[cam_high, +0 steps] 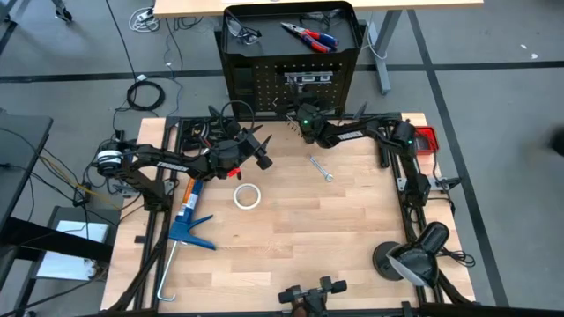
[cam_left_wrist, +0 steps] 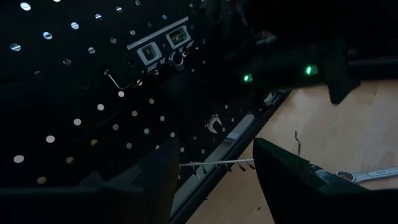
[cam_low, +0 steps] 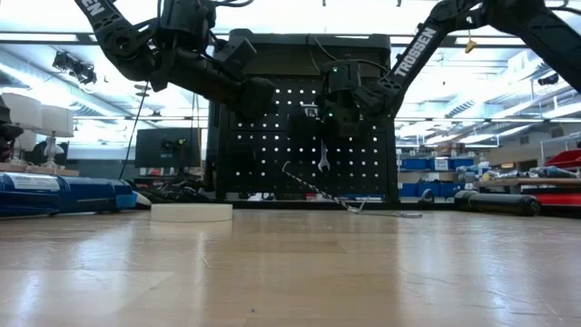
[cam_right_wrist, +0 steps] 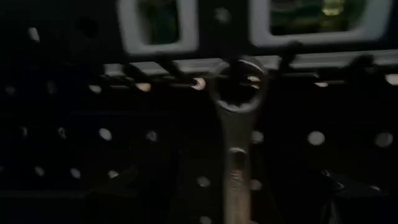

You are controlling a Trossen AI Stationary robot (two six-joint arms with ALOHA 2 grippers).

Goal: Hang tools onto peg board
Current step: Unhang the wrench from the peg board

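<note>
One wrench [cam_right_wrist: 239, 130] is hung by its ring end on a peg of the peg board [cam_low: 272, 136], so it dangles straight. Right gripper [cam_high: 302, 121] is held open just before it, gripping nothing. Left gripper [cam_high: 262, 151] is likewise held open and empty, with a second wrench [cam_high: 320, 167] lying flat on the table [cam_high: 291, 238] nearby.

Grey floor [cam_high: 493, 132], light wooden desk [cam_high: 194, 7] behind, ceiling strip lights [cam_low: 508, 41], cluttered shelves [cam_low: 436, 168].

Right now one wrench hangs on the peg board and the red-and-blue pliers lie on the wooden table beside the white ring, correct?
Not quite. One wrench does hang on the peg board, but the pliers lie in the tray on top of the board, as the high view shows. What lies on the table near the white ring is a second wrench.
</note>
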